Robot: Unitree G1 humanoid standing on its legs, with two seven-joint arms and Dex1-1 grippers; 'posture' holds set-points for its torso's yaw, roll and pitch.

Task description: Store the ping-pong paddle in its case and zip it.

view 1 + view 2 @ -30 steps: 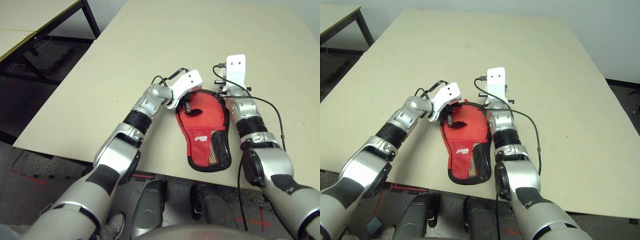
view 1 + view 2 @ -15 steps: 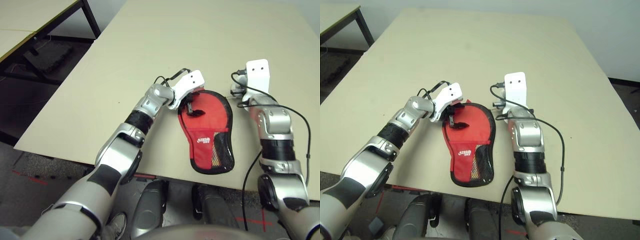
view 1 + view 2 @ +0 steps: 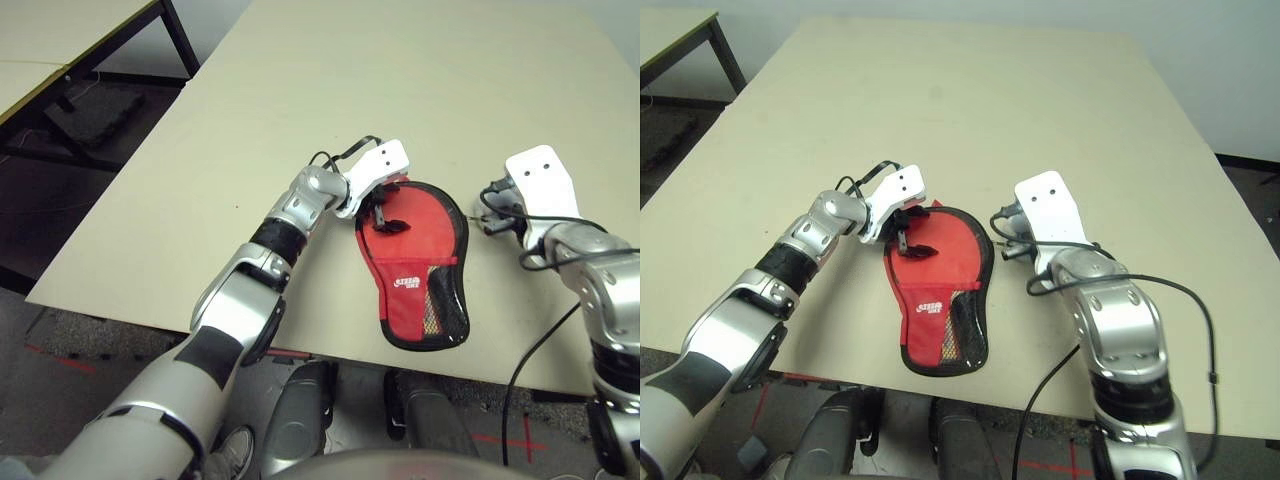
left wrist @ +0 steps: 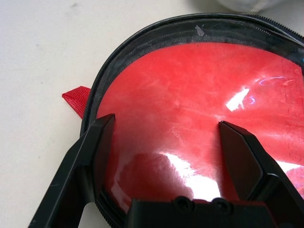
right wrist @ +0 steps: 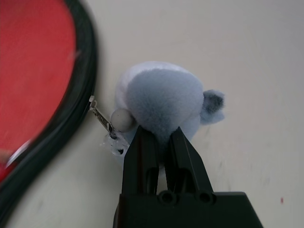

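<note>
as the case [image 3: 410, 290] lies flat, jaws [image 4: 166, 118] stand open over it

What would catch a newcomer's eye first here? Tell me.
The bright red case lying near the table's front edge, its black-edged round end beneath the open left pincer. Then the soft grey-white ball beside it, pinched in the right pincer.
</note>
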